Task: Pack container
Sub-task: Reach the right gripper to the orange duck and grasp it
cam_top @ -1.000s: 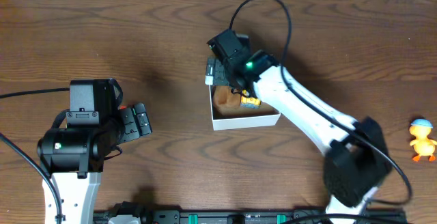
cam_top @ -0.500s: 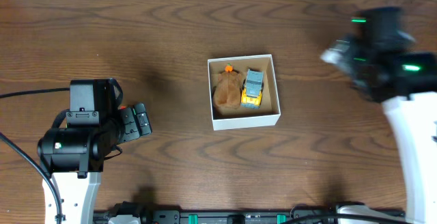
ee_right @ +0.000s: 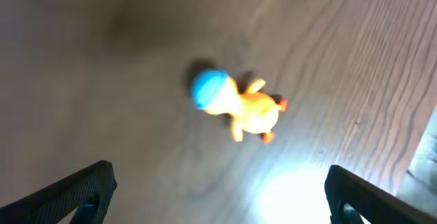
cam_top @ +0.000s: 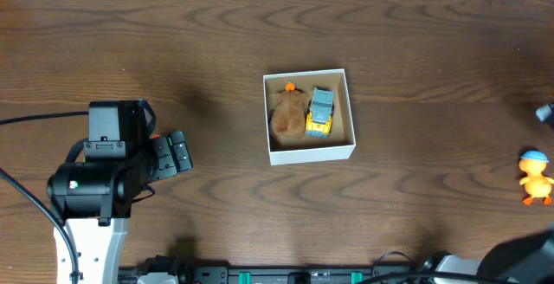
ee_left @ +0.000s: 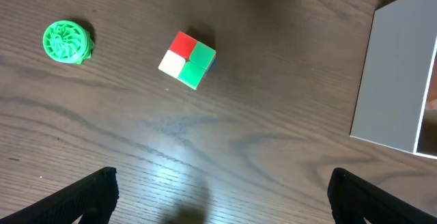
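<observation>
Duck (ee_right: 235, 108) mid-frame in right wrist view, above gap of right gripper (ee_right: 218, 193), fingers spread wide, empty. Long axis left-right, head left. Left gripper (cam_top: 181, 152), also open, lies beyond container (cam_top: 312, 153), far left.

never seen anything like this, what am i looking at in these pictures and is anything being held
This is a robot with two arms at a wooden table. One picture looks down from above: a box holds a brown plush toy and a toy car, and a duck lies far right. The other two come from cameras on the wrists; the dark tips at the bottom corners are each gripper's fingers. The left gripper is open, facing a cube and a green disc. The right gripper is open, facing the duck. Nothing is held.
</observation>
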Action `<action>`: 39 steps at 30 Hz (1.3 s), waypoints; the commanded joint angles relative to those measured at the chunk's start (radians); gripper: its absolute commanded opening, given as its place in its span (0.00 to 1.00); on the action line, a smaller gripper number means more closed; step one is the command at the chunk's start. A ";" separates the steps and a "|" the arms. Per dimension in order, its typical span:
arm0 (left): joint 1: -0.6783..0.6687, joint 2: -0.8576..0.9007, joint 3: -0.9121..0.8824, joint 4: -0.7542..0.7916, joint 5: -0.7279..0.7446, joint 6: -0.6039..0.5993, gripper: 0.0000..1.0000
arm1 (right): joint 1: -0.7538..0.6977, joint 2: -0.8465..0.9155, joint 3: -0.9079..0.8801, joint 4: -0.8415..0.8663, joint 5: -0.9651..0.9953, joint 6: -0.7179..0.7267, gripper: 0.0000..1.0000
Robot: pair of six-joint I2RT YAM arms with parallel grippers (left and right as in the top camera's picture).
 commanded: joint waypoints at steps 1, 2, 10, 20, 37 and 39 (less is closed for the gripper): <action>0.004 -0.001 0.018 -0.003 -0.004 -0.010 0.98 | -0.046 0.062 -0.060 0.040 -0.015 -0.134 0.99; 0.004 -0.001 0.018 -0.003 -0.004 -0.010 0.98 | -0.055 0.081 -0.077 0.064 -0.015 -0.150 0.99; 0.004 -0.001 0.018 -0.003 -0.004 -0.010 0.98 | -0.082 0.204 -0.187 0.273 -0.015 -0.264 0.99; 0.004 -0.001 0.018 -0.003 -0.004 -0.010 0.98 | -0.083 0.399 -0.211 0.410 -0.063 -0.304 0.73; 0.004 -0.001 0.018 -0.004 -0.004 -0.010 0.98 | 0.003 0.204 -0.195 0.423 -0.211 -0.303 0.05; 0.004 -0.001 0.018 -0.004 -0.004 -0.010 0.98 | 0.059 0.128 -0.195 0.417 -0.216 -0.303 0.05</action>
